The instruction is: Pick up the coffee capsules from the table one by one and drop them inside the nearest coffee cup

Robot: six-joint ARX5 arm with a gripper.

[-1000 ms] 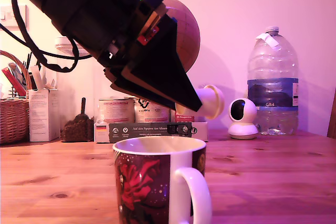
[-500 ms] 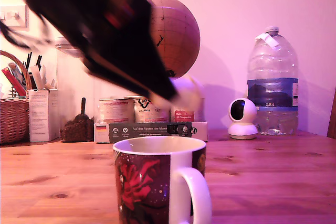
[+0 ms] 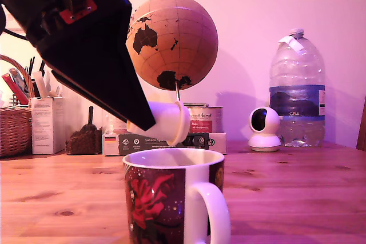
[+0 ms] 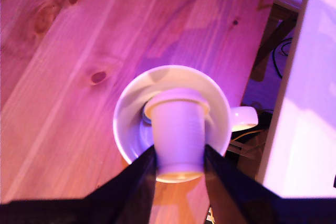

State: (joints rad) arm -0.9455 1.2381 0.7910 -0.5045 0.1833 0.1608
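Observation:
A cream-white coffee capsule [image 3: 166, 122] lies tilted between my black fingers, its flared rim pointing to the exterior view's right. My gripper [image 3: 150, 123] is shut on it, a little above the rim of the coffee cup [image 3: 171, 198]. In the wrist view the capsule [image 4: 178, 132] hangs directly over the cup's white interior [image 4: 128, 124], with the gripper [image 4: 178, 158] clamping its sides. Something greyish lies at the bottom of the cup beside the capsule. The cup stands on the wooden table [image 3: 297, 187], its white handle toward the exterior view's right.
Behind the cup stand a globe [image 3: 174, 41], tin cans [image 3: 205, 119], a dark box [image 3: 163, 141], a white round camera [image 3: 265, 128] and a large water bottle [image 3: 297, 90]. A wicker basket [image 3: 14, 127] and white carton [image 3: 47, 124] sit at the exterior view's left. The table edge [image 4: 262, 51] runs close beside the cup.
My gripper has swung toward the exterior view's left with the capsule, which has come from right of the cup's rim to above the cup's opening, slightly lower.

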